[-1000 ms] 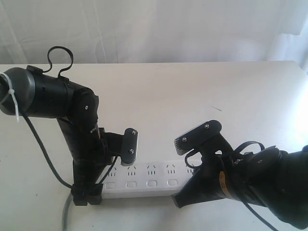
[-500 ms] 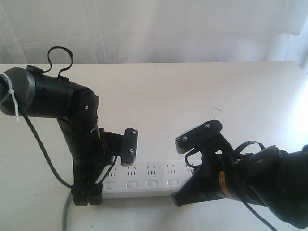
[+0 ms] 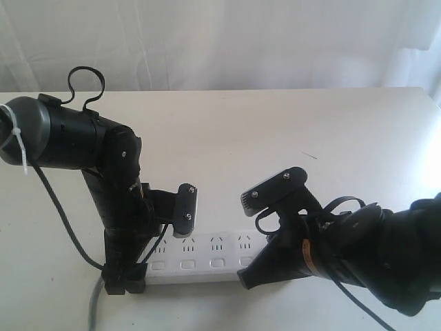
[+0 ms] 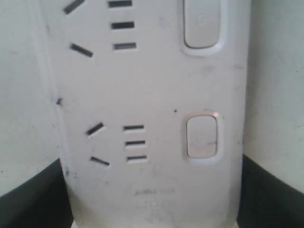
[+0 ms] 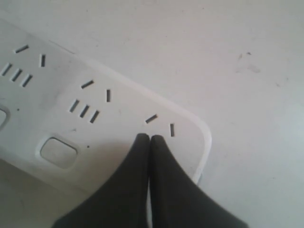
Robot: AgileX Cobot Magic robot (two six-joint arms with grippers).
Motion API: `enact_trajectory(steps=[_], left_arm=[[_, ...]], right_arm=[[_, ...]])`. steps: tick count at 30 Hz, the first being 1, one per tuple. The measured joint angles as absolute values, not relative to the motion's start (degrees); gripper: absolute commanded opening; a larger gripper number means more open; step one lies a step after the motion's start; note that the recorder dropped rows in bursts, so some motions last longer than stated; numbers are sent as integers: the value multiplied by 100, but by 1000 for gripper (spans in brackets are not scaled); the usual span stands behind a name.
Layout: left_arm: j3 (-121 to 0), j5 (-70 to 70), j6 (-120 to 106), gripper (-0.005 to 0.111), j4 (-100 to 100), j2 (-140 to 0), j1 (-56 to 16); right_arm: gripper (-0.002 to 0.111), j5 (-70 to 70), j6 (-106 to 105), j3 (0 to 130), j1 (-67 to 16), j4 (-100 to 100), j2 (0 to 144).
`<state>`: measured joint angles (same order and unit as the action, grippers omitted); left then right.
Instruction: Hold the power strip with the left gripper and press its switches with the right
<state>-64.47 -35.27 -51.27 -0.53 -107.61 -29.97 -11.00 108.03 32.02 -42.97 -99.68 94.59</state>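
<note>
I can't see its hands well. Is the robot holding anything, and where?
The left gripper has its jaws clamped on the power strip by its long sides, near the cord. The right gripper, shut, holds nothing.

What we cannot make out

The right gripper (image 5: 150, 138) hides the power strip (image 3: 207, 252) beside its last socket (image 5: 161, 124). The left gripper (image 3: 125, 279) covers the cord end, its fingers (image 4: 28, 202) cropped to dark corners. We cannot read the blurred lettering (image 4: 154, 192), and the cord (image 3: 94, 305) runs off-frame.
</note>
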Motion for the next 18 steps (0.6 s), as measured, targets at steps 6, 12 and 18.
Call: enact_trajectory(steps=[6, 12, 18], left_arm=[[-6447, -3527, -5127, 0, -53, -10761, -2997], [-6447, -3527, -5127, 0, -53, -10761, -2997], [-6447, -3527, -5127, 0, -53, -10761, -2997]], right_arm=[[0, -1035, 10816, 3202, -4297, -9968, 9459], [0, -1017, 10829, 3202, -4297, -9968, 9459], [0, -966, 10829, 3137, -4360, -9941, 9293]])
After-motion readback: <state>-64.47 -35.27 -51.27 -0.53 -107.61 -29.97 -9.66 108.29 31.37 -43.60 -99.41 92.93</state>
